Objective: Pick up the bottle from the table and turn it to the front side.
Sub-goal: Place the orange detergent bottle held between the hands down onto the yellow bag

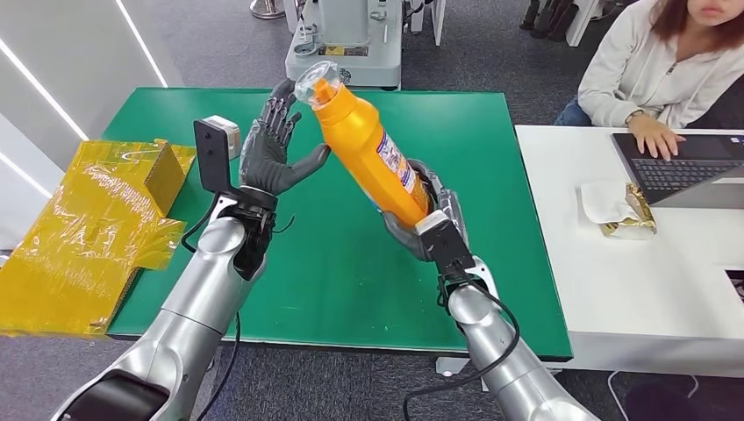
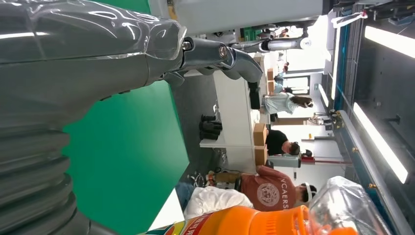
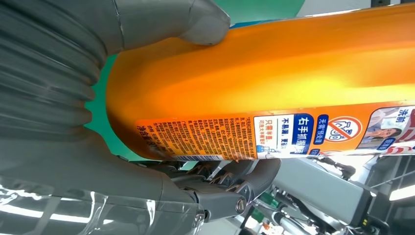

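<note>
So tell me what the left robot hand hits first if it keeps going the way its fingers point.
Probably nothing on the table: the left robot hand points up and away, beside the bottle. Its thumb reaches toward the bottle but looks short of it. Depth is unclear.

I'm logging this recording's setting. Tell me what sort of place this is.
Probably an office-style robotics lab or workshop. A green table serves as the work surface where the right hand holds an orange bottle; beside it a person types on a laptop at a white desk, on grey carpeted floor.
</note>
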### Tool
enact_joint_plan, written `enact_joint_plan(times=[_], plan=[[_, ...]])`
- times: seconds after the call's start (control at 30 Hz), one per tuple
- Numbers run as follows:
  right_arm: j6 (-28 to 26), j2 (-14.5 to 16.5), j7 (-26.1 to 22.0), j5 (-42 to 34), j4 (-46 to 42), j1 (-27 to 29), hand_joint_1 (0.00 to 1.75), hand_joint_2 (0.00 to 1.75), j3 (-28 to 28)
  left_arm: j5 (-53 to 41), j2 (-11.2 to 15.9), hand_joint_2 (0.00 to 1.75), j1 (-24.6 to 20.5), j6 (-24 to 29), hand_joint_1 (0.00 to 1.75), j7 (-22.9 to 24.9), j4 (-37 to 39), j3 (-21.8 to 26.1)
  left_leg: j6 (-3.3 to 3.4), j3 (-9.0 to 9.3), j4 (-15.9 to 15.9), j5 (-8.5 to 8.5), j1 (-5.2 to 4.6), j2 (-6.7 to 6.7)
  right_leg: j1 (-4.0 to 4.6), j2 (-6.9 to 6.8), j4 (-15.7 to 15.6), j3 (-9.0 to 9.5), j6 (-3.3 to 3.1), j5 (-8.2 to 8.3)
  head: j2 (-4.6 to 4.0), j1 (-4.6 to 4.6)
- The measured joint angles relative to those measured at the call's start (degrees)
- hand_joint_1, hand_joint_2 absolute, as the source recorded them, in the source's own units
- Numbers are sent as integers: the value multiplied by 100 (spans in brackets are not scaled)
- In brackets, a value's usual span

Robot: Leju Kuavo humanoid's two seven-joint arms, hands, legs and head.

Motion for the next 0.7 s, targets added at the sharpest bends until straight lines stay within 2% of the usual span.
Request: enact_joint_plan(times=[0.47,0.53,0.7], plan=[[57,112,-26,132,310,-131,175,175,-81,345,-92,175,-132,-485,0,293,512,252,0,0,0,0,0,1,0,1,-1,0,0,0,0,-1],[43,113,-35,163,332,-128,175,175,-105,188,-83,175,-134,-350,0,291,593,251,0,0,0,0,0,1,0,1,-1,0,0,0,0,0],[35,113,-61,178,338,-124,175,175,-159,-498,43,175,-155,387,0,130,946,240,0,1,0,0,0,3,0,2,-1,-1,0,0,0,-1]])
